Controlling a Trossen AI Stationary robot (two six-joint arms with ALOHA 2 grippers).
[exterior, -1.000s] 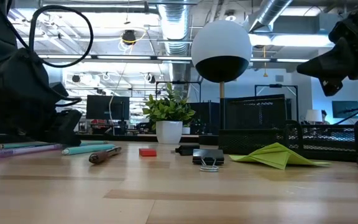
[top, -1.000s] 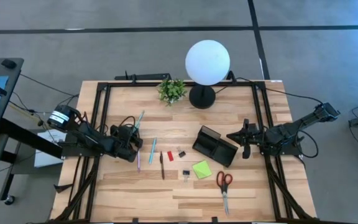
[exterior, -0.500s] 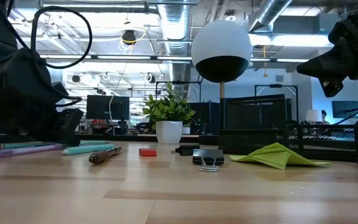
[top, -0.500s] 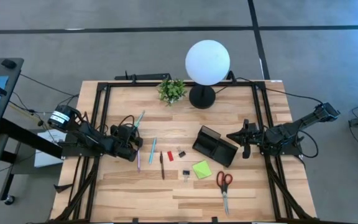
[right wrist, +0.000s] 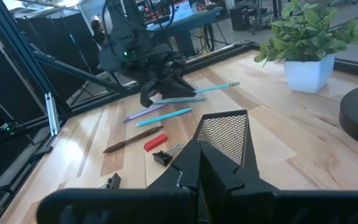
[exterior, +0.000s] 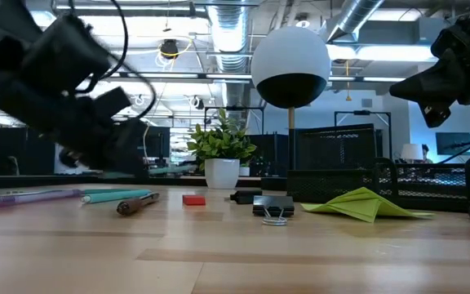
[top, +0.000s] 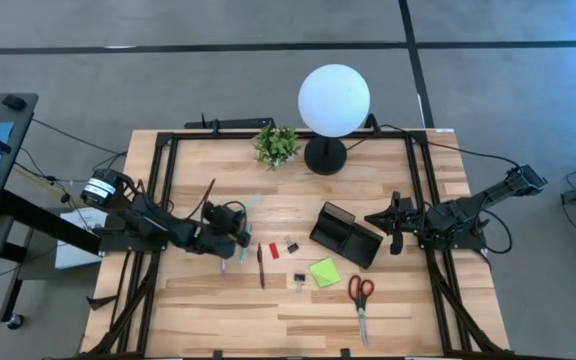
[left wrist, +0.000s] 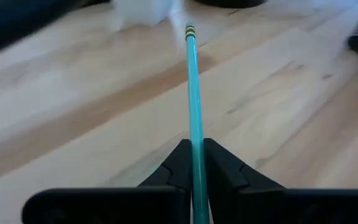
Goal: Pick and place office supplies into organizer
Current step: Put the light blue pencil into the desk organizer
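From above, the black mesh rectangular organizer (top: 347, 234) sat right of the table's centre and looked empty, so nothing had yet been placed. The left gripper (top: 238, 228) hung over the pens at the left of the spread, while the right gripper (top: 396, 228) waited just beside the organizer's right end. On the light wooden table (top: 218, 320) lay a pink pen (top: 222, 260), a dark brown pen (top: 260, 267), a small red piece (top: 274, 250), two tiny black clips (top: 292, 246), a lime-green sticky-note pad (top: 324, 272) and red-handled scissors (top: 360, 300) — all outside the organizer.

At table height, a second teal pen (exterior: 114, 196) rested on the wood beside the pink and brown ones, with the left arm raised and blurred above them.

The left wrist camera settled the grip: the left fingers were clamped on a thin teal pen (left wrist: 192, 99), which stood out ahead of them, clear of the wood.

From the right wrist, that held pen (right wrist: 211, 88) pointed away from the left gripper toward the small green potted plant (right wrist: 303, 43). The right fingers seemed closed on nothing, though the angle was poor.

By my judgement, one pen was lifted and every item remained to be stowed.
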